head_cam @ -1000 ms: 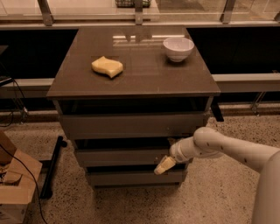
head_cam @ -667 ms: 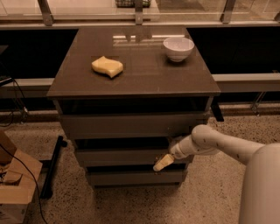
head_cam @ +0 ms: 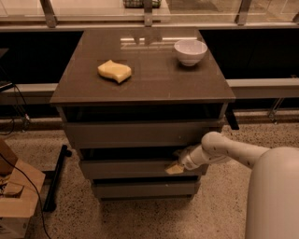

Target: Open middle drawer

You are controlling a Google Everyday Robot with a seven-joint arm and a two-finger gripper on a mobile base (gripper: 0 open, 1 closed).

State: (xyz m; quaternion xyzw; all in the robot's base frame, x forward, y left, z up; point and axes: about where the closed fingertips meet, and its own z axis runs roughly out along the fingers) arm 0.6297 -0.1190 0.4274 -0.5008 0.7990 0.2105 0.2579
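Since a second ago the gripper (head_cam: pixel 175 168) has moved a little down and to the left, and the white arm (head_cam: pixel 224 150) came slightly closer to the cabinet. The drawers and the things on top did not change place.

Nearest, at the right edge, is the big white body of the robot (head_cam: pixel 275 200). At the lower left stands one cardboard box (head_cam: pixel 16 200) on the speckled stone floor (head_cam: pixel 224 217). One black bar (head_cam: pixel 56 177) lies on the floor beside the cabinet.

The cabinet has three drawer fronts. The middle drawer (head_cam: pixel 126 169) is between the taller top drawer (head_cam: pixel 140 134) and the shorter bottom drawer (head_cam: pixel 145 189). The gripper is at the upper edge of the middle drawer, towards its right end. If it is grasping or released, I cannot tell.

On the dark, slightly shiny cabinet top (head_cam: pixel 154 86) are one yellow sponge (head_cam: pixel 114 71) at the left and one white bowl (head_cam: pixel 190 50) at the back right, well apart. Behind runs a pale ledge (head_cam: pixel 261 86), and further back a metal rail with posts (head_cam: pixel 147 11).
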